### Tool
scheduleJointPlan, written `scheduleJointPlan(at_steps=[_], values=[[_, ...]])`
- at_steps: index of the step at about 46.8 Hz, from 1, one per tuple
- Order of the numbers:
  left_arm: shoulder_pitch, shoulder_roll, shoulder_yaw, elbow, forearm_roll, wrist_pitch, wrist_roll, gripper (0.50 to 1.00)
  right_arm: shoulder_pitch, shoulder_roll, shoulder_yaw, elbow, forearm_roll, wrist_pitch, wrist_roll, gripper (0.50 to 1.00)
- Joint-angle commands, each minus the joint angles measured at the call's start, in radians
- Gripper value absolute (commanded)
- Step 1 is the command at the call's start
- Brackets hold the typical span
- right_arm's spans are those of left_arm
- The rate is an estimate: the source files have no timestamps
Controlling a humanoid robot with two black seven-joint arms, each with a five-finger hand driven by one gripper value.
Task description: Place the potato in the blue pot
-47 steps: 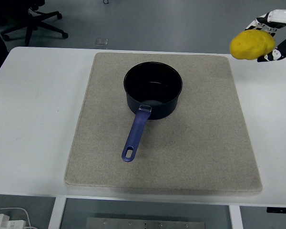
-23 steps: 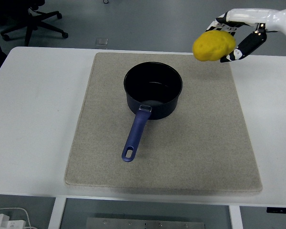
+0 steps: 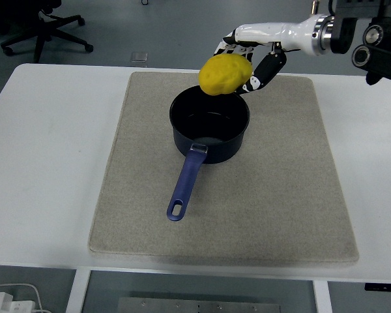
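A yellow potato (image 3: pixel 225 74) hangs in the air over the far rim of the blue pot (image 3: pixel 209 122), held by my right hand (image 3: pixel 247 59), whose white and black fingers are shut on it from behind. The pot stands upright on the grey mat (image 3: pixel 274 189), its dark inside showing nothing in it. Its blue handle (image 3: pixel 186 184) points toward the table's near edge. My right arm reaches in from the upper right. The left arm is out of view.
The mat lies on a white table (image 3: pixel 45 163). An office chair base (image 3: pixel 45 29) stands on the floor beyond the far left corner. A small square floor plate (image 3: pixel 138 57) lies behind the table. Cables (image 3: pixel 10 297) show at the bottom left.
My right hand has carried the potato leftward from the far right edge of the mat to above the pot's far rim. The pot has not moved.
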Motion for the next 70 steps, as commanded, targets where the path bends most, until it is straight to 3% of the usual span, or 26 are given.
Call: scheduleJointPlan(at_steps=[1, 15, 34, 36, 39, 40, 42, 43, 70], values=[[-0.001, 0.000, 0.000, 0.000, 0.000, 0.000, 0.000, 0.994, -0.025, 0.041, 0.001, -0.040, 0.004, 0.000, 0.000, 0.500], [-0.001, 0.000, 0.000, 0.000, 0.000, 0.000, 0.000, 0.994, -0.091, 0.086, 0.007, -0.082, 0.003, -0.001, 0.000, 0.500], [0.000, 0.000, 0.001, 0.000, 0.000, 0.000, 0.000, 0.994, -0.223, 0.195, 0.010, -0.254, 0.003, -0.001, 0.000, 0.500], [0.000, 0.000, 0.000, 0.000, 0.000, 0.000, 0.000, 0.994, -0.230, 0.199, 0.010, -0.257, 0.003, -0.001, 0.000, 0.590], [0.000, 0.000, 0.000, 0.000, 0.000, 0.000, 0.000, 0.994, -0.233, 0.201, 0.010, -0.257, 0.004, 0.000, 0.000, 0.670], [-0.001, 0.000, 0.001, 0.000, 0.000, 0.000, 0.000, 0.994, -0.233, 0.202, 0.010, -0.257, 0.004, 0.000, 0.000, 0.737], [0.000, 0.000, 0.000, 0.000, 0.000, 0.000, 0.000, 0.994, -0.235, 0.202, 0.010, -0.257, 0.004, 0.000, 0.000, 0.931], [-0.001, 0.000, 0.001, 0.000, 0.000, 0.000, 0.000, 0.994, -0.235, 0.202, 0.008, -0.257, 0.004, 0.000, 0.000, 0.944], [-0.001, 0.000, 0.001, 0.000, 0.000, 0.000, 0.000, 0.994, -0.236, 0.196, 0.011, -0.258, 0.006, -0.021, 0.000, 0.944]])
